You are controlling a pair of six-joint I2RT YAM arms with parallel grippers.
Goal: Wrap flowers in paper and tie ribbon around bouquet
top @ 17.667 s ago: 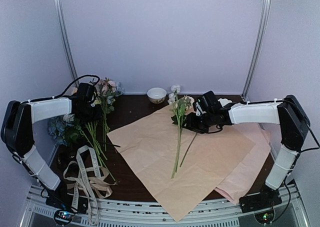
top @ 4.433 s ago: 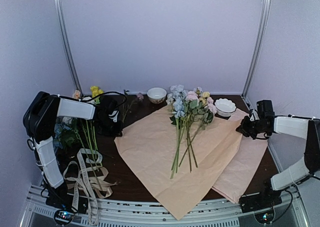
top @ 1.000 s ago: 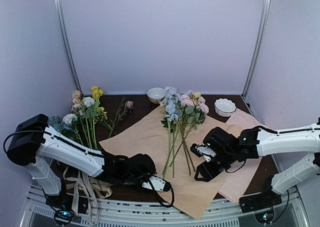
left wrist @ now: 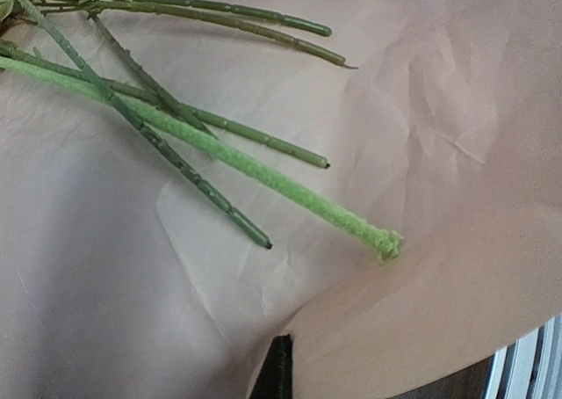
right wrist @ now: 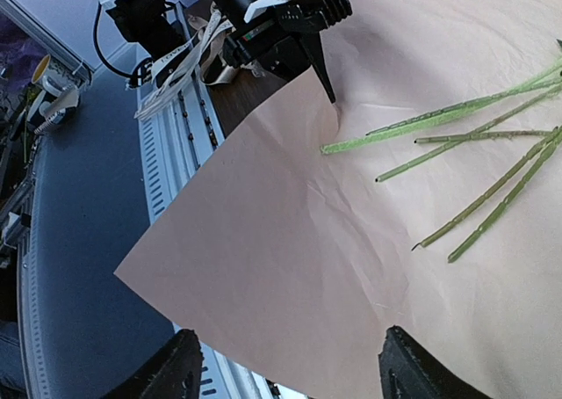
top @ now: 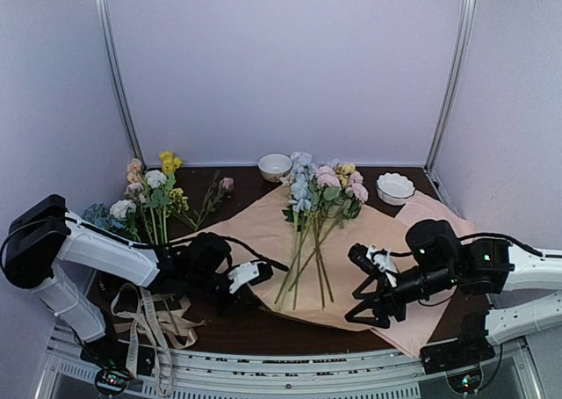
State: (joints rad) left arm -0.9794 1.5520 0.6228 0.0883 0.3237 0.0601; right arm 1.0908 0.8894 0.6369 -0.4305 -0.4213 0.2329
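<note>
At the near edge of the paper (top: 263, 232), the left gripper (top: 259, 280) is clamped on the sheet, the right gripper (right wrist: 290, 377) is spread empty, and the fold is best lifted slowly over the flowers (top: 320, 188).

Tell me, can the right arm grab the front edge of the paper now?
Probably yes. The right gripper hangs open just above the near edge of the paper, with nothing between them. The flowers lie farther up the sheet, out of its way.
</note>
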